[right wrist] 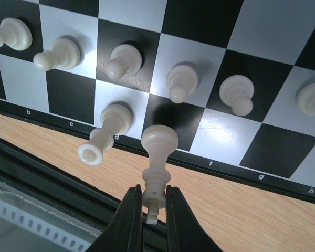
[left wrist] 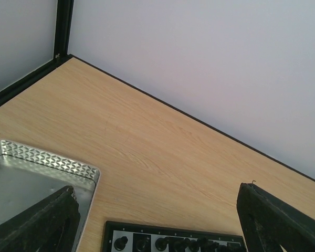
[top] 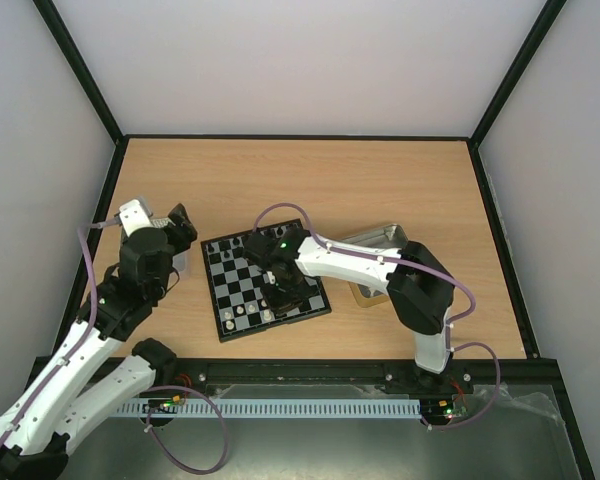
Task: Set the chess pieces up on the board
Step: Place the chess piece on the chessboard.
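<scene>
Your right gripper [right wrist: 153, 195] pinches a white piece [right wrist: 158, 143] over the near edge of the board [right wrist: 268, 149]; your left gripper [left wrist: 156, 210] stands wide open beside it.

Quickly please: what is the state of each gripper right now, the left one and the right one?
Left gripper: open, holding nothing.
Right gripper: closed on a white chess piece.

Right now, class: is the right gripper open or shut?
Shut: the right gripper pinches the top of a white chess piece over the board.
</scene>
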{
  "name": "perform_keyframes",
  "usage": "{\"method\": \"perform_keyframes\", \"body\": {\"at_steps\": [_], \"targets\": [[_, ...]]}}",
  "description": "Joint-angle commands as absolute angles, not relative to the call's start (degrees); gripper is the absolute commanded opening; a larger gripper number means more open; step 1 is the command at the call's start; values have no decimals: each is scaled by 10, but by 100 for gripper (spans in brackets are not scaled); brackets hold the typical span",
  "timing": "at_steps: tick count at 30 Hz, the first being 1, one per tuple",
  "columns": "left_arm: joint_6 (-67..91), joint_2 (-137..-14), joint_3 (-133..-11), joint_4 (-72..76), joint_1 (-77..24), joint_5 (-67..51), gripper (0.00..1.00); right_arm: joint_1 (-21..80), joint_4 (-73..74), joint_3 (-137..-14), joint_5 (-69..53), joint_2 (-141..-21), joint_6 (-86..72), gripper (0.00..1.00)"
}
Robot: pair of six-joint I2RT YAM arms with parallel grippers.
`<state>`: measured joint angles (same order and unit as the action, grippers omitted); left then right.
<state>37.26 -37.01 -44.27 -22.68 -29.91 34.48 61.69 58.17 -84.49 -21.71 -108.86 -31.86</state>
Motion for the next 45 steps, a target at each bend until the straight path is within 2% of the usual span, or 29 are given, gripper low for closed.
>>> {"method": "perform_keyframes", "body": {"at_steps": [1,18,33,45], "targets": [[371,-363,-436,-221,-295,345,84,624,596,-862,-217,-1096,-310,5],[376,-359,-430,-223,-293,341,84,624,609,-878,-185,-1124,-314,12],[379,-358,-430,-225,-291,342,84,624,630,-875,-195,-1119,-303,13],[379,-359,-429,-225,-290,343,84,624,616,-877,-198,-1123,-303,22]]}}
